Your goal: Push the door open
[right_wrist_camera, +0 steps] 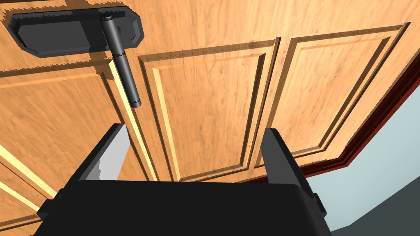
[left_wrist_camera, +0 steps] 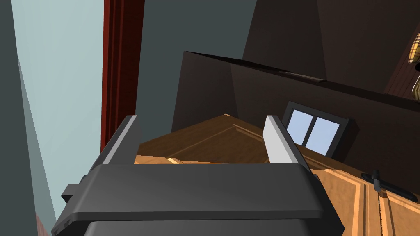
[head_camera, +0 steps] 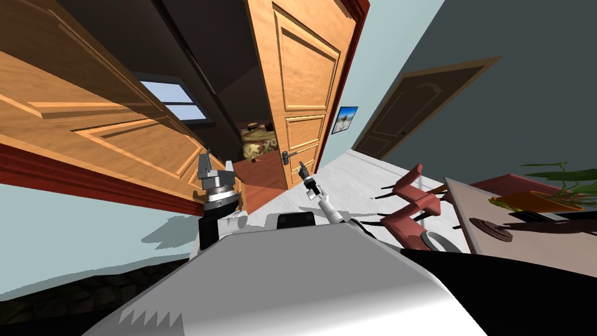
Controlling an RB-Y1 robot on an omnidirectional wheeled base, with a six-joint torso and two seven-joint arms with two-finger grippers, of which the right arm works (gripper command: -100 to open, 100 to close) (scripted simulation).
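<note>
Ahead of my right gripper (right_wrist_camera: pixel 195 130) stands the wooden door leaf (right_wrist_camera: pixel 213 102), its panelled face spread flat across the line of the fingers. The jaws are wide apart and hold nothing. The dark lever handle (right_wrist_camera: pixel 123 65) hangs from its plate (right_wrist_camera: pixel 61 28) just beyond one fingertip, with its long axis lying along the door face and its free end turned toward the gripper. The red door frame (right_wrist_camera: pixel 369 135) borders the leaf on the side away from the handle. In the head view, the right gripper (head_camera: pixel 302 170) sits close beside this leaf (head_camera: pixel 303 76), just to the side of the handle (head_camera: pixel 285 156) and a little lower; I cannot tell whether it touches the wood. A gap between this leaf and a second wooden leaf (head_camera: pixel 99 116) on my left shows a bed (head_camera: pixel 256 143) beyond. The left gripper (head_camera: pixel 216 163) is raised near that second leaf, and in its wrist view its jaws (left_wrist_camera: pixel 202 119) are likewise wide and empty, with the leaf's edge (left_wrist_camera: pixel 213 143) between them. As I judge it, the right arm is the nearer to the handled leaf, and the coming push should go straight into the face on the handle side, far from the frame, where the swing comes easiest.
</note>
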